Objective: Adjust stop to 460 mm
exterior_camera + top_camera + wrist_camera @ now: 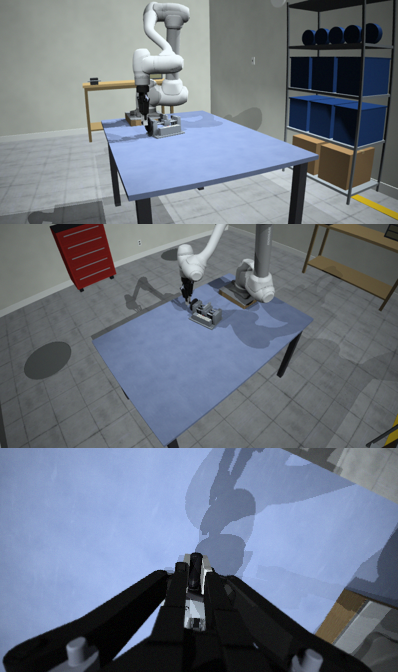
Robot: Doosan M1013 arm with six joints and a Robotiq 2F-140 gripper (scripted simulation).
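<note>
In the top view, a red drawer cabinet (85,254) stood against the wall at the 10 o'clock position relative to the blue table (172,368). The gripper (186,302) hung from the white arm (192,265) and pointed down at the far-left part of the table top, at 11 o'clock from the table's middle. Its fingers were closed nearly all the way and pinched the crank knob of the black handwheel (193,304); in the wrist view that dark knob (194,568) stood between the two black fingers. The handwheel sat at the 9 o'clock end of the grey stop fixture (206,315), touching it, and the fixture rested flat on the table just beside the gripper, to the gripper's near right. A white scale strip ran along the fixture's near side; its markings were too small to read, so the stop's setting could not be told. At 2 o'clock from the fixture, the arm stood on a brown base plate (245,305) near the table's far edge. In the exterior view, a wooden bench (111,84) stood behind the arm, and a metal shelf rack (361,83) with blue bins stood at 3 o'clock by the right wall.
</note>
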